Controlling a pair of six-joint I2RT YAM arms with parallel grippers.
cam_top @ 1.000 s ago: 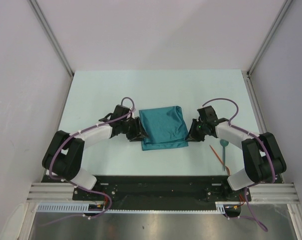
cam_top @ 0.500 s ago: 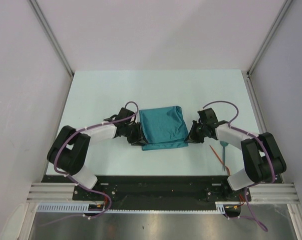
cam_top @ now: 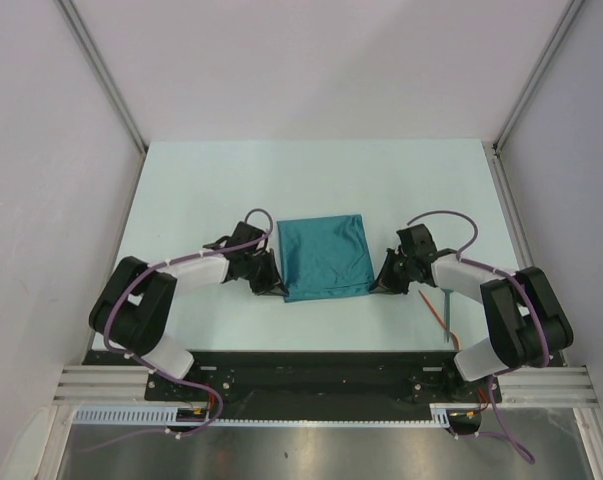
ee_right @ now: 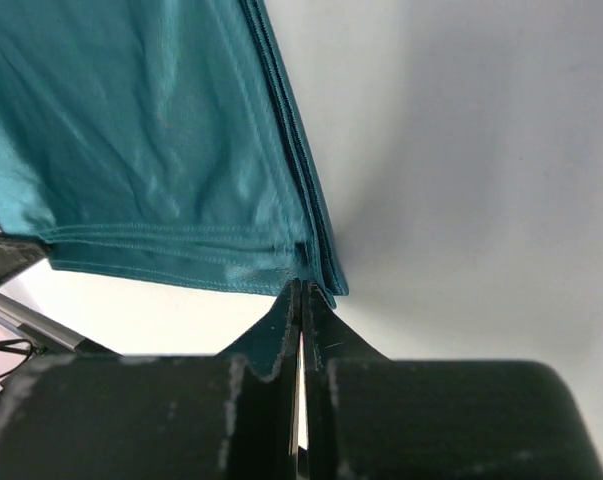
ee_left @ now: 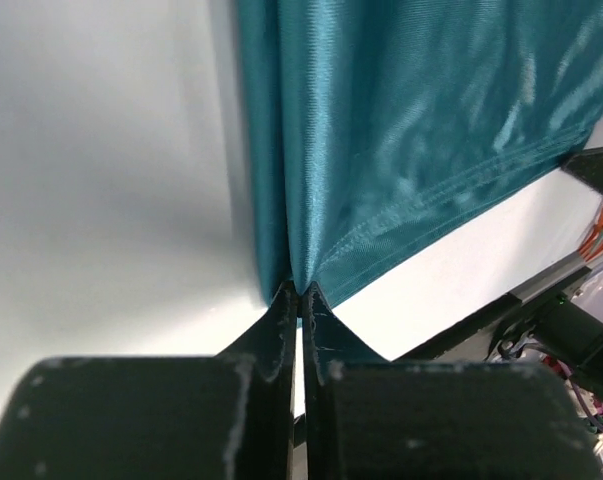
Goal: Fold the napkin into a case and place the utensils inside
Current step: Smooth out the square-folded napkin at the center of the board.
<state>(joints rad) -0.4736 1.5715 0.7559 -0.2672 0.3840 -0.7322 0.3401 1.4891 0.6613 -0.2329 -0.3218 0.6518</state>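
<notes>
The napkin (cam_top: 325, 257) lies in the middle of the table (cam_top: 231, 180), folded to a rough square with its stacked hems running along the near edge. My left gripper (cam_top: 277, 288) is pressed together on the near left corner. The left wrist view shows the cloth puckering right where the tips meet. My right gripper (cam_top: 378, 284) is pinched shut on the near right corner, where several layered edges end.

I judge this to be the end of the fold already made. To do it well, I should make sure each pinch holds every layer at its corner, since a layer left behind would drag and spoil the crease. Both corners should stay down by the table, with the near edge taut between them but not stretched. Then I should tug it straight a little toward the near side of the table and let go, level and in step, so the hems lie parallel and the pouch comes out even.

The orange-red utensil (cam_top: 432, 308) lies near my right arm, apart from the napkin, so I must not sweep it on the way.
</notes>
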